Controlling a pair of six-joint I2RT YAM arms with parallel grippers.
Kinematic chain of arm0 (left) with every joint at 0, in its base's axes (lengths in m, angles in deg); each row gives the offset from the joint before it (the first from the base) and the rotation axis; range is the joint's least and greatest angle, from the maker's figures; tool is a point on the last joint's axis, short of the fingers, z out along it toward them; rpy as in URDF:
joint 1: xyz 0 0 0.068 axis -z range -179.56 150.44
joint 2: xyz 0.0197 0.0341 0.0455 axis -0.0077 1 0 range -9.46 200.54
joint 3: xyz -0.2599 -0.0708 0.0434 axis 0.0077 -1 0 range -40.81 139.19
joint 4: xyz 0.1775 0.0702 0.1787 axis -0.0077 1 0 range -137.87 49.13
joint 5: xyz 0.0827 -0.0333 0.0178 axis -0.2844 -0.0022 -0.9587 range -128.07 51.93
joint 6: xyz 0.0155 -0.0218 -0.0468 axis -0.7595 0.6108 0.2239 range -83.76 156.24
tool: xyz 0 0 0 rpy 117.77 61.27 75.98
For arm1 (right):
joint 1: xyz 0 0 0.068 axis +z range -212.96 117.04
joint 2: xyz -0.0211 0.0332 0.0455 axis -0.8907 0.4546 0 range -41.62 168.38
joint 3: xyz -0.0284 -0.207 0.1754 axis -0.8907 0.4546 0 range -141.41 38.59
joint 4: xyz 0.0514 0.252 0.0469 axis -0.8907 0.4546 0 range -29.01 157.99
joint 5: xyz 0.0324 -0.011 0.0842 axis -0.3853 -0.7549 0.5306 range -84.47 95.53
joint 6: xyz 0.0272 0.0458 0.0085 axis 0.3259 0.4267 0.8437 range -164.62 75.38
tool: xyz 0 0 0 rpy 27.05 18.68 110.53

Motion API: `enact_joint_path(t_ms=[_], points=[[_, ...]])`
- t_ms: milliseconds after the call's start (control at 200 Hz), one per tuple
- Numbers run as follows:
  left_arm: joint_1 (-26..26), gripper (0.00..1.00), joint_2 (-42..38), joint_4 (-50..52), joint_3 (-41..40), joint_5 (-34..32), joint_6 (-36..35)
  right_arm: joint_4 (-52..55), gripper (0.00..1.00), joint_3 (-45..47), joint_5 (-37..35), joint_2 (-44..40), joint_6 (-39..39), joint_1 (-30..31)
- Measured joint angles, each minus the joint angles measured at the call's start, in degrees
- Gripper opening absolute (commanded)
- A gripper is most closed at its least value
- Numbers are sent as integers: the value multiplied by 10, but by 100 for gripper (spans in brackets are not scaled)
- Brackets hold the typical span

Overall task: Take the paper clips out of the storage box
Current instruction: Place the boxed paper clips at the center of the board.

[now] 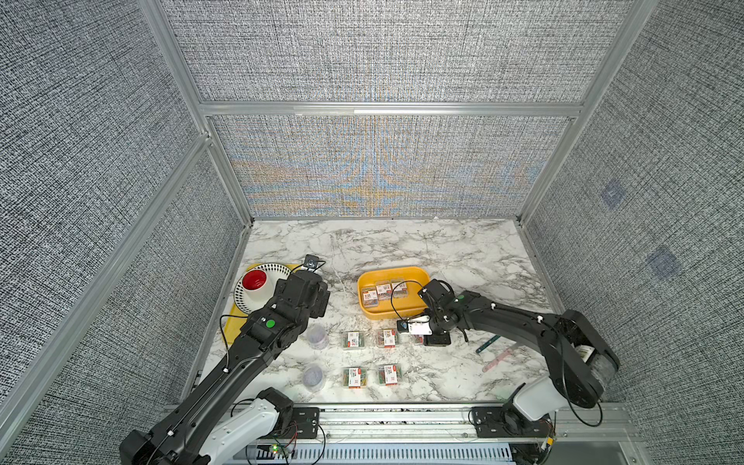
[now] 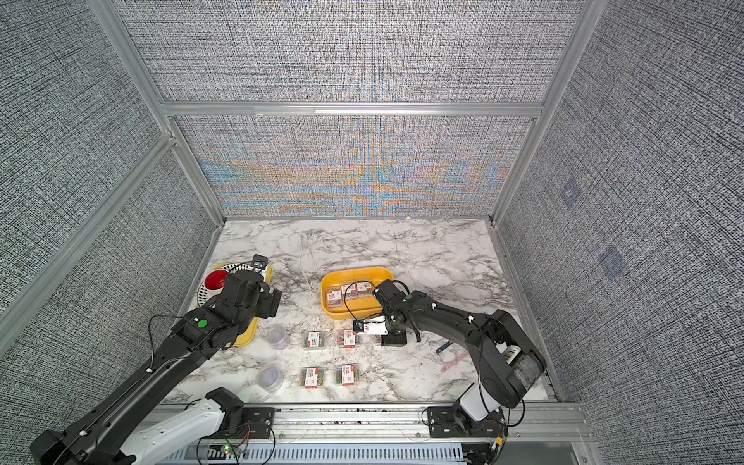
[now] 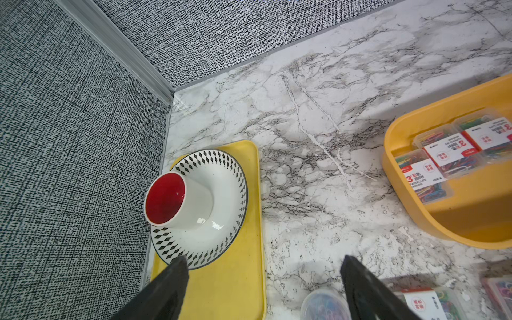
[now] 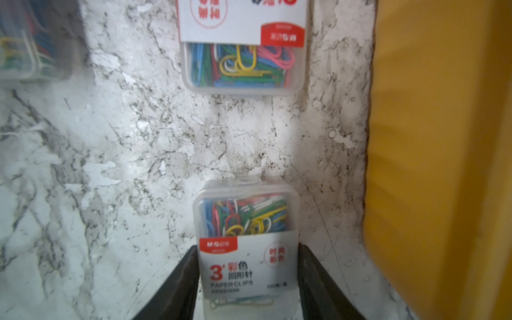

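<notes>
We saw the storage box point(image 1: 380, 313) as a deep bin of smooth, matte yellow plastic with rounded corners and upright walls. It stood on the white, grey-veined marble table point(image 1: 402, 245). Three paper clip cases point(image 1: 382, 290) lay side by side inside it, along its far wall. Each was a small clear rectangular box with softened edges. A white paper label with a red patch lay over it, and a tangle of blue, green, yellow, red and pink wire clips showed through.

Four more cases point(image 1: 353, 340) lay flat on the table in two rows in front of the box. Two round tubs point(image 1: 317, 336) of cloudy clear plastic stood beside them, toward the left arm.

The right jaws were drawn in narrow, their black fingers point(image 4: 177, 293) against the two long sides of an eighth case point(image 4: 248, 243). This case sat label up, just outside the box's near wall; we could not tell whether it rested on the table.

The left jaws stood wide apart with nothing between them, above the edge of a flat yellow tray point(image 3: 235, 277). The tray carried a glossy white plate point(image 3: 227, 177) rimmed with black diamonds and a white cup point(image 3: 199, 205) that was red inside.
</notes>
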Motion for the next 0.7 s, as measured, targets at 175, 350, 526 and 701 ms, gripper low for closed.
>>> enact_joint_path(t_ms=[175, 350, 526, 701], points=[[0, 89, 0, 0, 0, 0, 0, 0, 57, 0, 0, 0, 2, 0], [0, 89, 0, 0, 0, 0, -1, 0, 58, 0, 0, 2, 2, 0], [0, 89, 0, 0, 0, 0, -2, 0, 60, 0, 0, 2, 2, 0], [0, 89, 0, 0, 0, 0, -2, 0, 61, 0, -2, 2, 4, 0]])
